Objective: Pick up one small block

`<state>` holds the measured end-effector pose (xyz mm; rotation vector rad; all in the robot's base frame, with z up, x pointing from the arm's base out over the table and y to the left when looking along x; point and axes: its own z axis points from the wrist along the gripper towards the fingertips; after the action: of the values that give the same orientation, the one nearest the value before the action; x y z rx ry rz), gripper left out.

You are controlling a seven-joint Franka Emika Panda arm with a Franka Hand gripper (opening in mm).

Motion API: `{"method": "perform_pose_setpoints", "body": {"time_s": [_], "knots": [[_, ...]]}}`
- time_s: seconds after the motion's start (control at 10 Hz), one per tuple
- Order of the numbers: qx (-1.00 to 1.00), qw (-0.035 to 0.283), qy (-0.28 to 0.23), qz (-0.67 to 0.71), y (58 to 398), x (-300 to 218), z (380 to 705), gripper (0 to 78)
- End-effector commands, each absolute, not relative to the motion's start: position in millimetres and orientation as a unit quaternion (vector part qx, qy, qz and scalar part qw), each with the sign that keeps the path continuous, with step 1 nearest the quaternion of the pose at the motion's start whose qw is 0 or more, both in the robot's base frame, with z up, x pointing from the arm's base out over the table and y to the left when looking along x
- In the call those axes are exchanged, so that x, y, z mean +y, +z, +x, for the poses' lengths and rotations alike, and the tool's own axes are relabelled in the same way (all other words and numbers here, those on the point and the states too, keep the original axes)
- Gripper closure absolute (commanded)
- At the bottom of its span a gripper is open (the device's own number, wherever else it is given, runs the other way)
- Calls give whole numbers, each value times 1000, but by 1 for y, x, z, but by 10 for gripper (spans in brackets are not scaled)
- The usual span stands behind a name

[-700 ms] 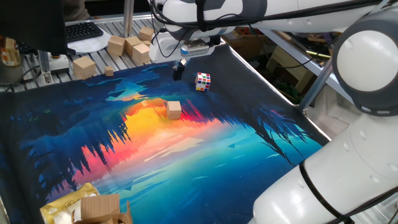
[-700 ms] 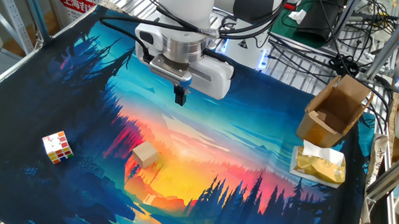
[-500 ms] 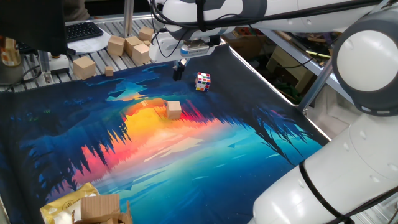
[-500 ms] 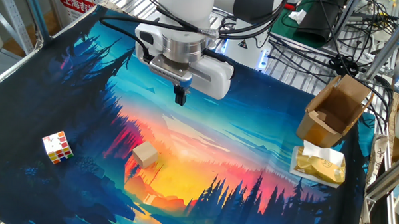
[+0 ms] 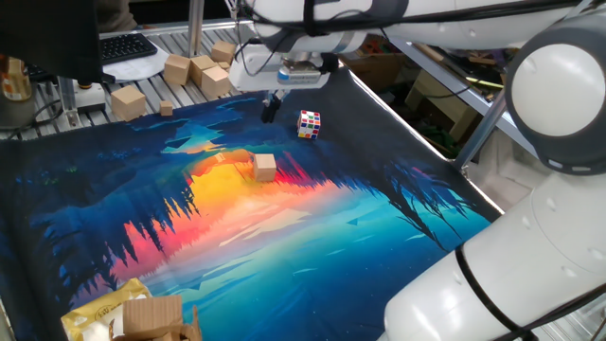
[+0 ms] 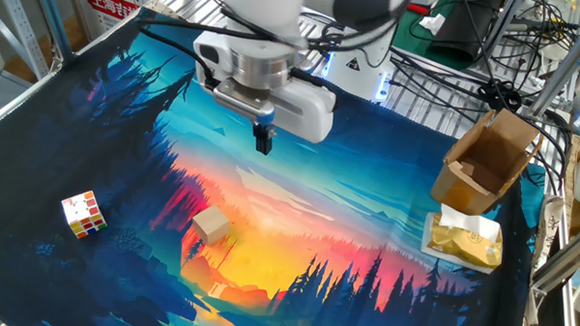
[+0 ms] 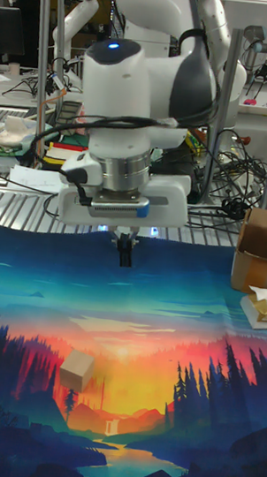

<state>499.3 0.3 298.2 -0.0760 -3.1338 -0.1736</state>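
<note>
1. The gripper (image 6: 262, 143) is seen hanging above the mat (image 6: 370, 228), its two dark fingers pressed together with nothing between them.
2. In the tall fixed view the gripper (image 7: 126, 254) points straight down over the blue upper part of the mat (image 7: 188, 315).
3. The small block (image 6: 212, 225) is found lying on the orange middle of the mat, nearer than the gripper and a little to its left, well apart from it.
4. In the tall fixed view the block (image 7: 76, 368) is shown tilted on the sunset picture, nearer than the gripper and to its left.
5. In one fixed view the block (image 5: 265, 168) rests by the yellow patch, with the gripper (image 5: 270, 107) farther back.
6. A puzzle cube (image 6: 84, 213) is seen to the left of the block, apart from it; in one fixed view the puzzle cube (image 5: 310, 124) sits just right of the gripper.
7. Larger wooden blocks (image 5: 189, 71) are grouped on the metal table beyond the far edge of the mat.
8. A cardboard box (image 6: 485, 166) and a yellow packet (image 6: 467, 240) are placed at the right edge of the mat.
</note>
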Motion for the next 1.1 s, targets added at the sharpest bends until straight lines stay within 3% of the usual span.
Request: {"method": "perform_pose_setpoints", "body": {"time_s": [0.1, 1.1], "knots": [[-996, 5, -79, -42, 298, 0, 500, 776], [-996, 2, -53, -68, 284, 4, 507, 776]]}}
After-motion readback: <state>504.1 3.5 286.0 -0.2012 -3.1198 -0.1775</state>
